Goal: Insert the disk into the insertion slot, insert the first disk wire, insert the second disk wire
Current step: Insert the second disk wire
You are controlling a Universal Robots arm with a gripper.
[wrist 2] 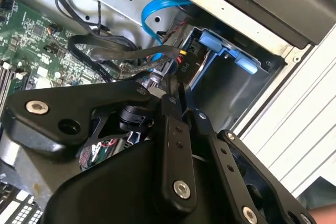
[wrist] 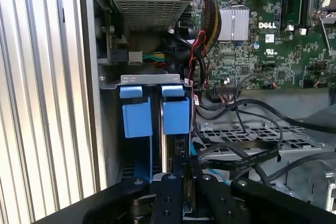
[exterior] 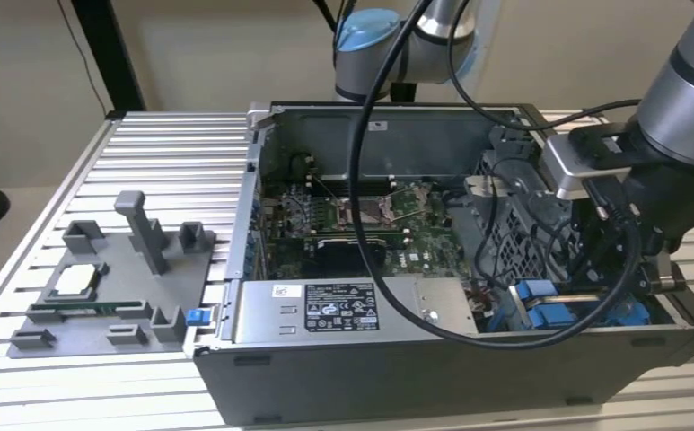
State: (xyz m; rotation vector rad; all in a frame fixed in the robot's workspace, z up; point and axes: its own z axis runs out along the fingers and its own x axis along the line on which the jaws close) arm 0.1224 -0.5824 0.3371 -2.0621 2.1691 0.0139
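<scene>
My pincer (wrist: pixel 184 174) lowered into the drive bay (wrist: pixel 111 129) beside the blue disk frame (wrist: pixel 176 114), fingers (wrist 2: pixel 176 145) closed on a black plug, loose black cables (wrist: pixel 236 153) just beside

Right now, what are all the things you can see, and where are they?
Case: one, grey, open on the table.
Table: one, silver, ribbed, under everything.
Circuit board: one, green, inside the case.
Power box: one, grey, at the case's front wall.
Blue frames: two, side by side in the slot.
Cables: several, black, beside the slot.
Fixture: one, grey, at the exterior view's left.
Arm: one, silver.
Gripper: one, black, jaws over the slot.
</scene>
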